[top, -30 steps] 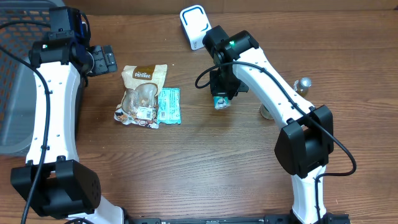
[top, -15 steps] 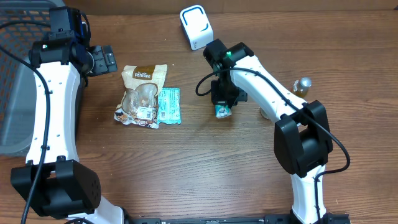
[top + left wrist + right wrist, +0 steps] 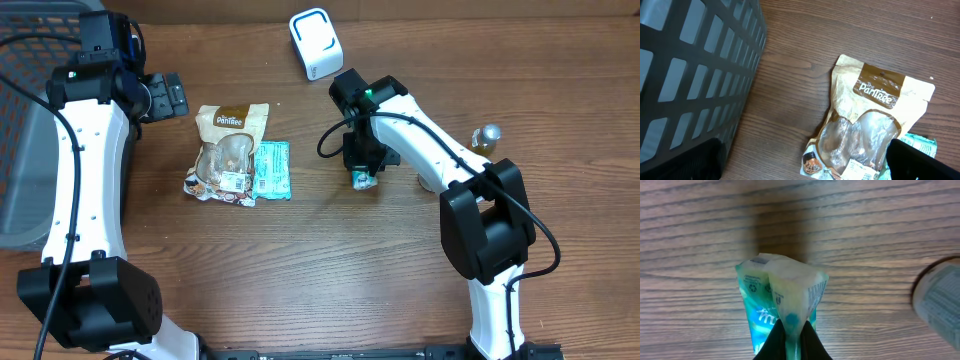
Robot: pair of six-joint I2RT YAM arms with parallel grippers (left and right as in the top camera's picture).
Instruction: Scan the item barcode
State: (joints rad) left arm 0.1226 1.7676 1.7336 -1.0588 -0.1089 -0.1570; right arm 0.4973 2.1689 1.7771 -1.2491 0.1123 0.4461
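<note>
Right wrist view: the right gripper (image 3: pixel 792 342) is pinched shut on the thin crimped edge of the small teal-and-white plastic packet (image 3: pixel 782 295), low over the brown wooden table (image 3: pixel 880 220). That skimpy hold could let the packet slip or twist, turning its barcode away from the white box-shaped scanner (image 3: pixel 315 42), which sits well apart. The left gripper (image 3: pixel 168 96) waits with its jaws wide apart.

**Two arms, white over black**

Clad alike in smooth white shells: left arm (image 3: pixel 75 170), right arm (image 3: pixel 430 140). Jointed and based in bulky black housings. Trailed by thin black cables (image 3: pixel 335 128) looping loose beside the links. Marked by a small green lamp (image 3: pixel 368 95) near each upper joint. Tipped at right gripper (image 3: pixel 792 332) with black, tapered fingers.
</note>
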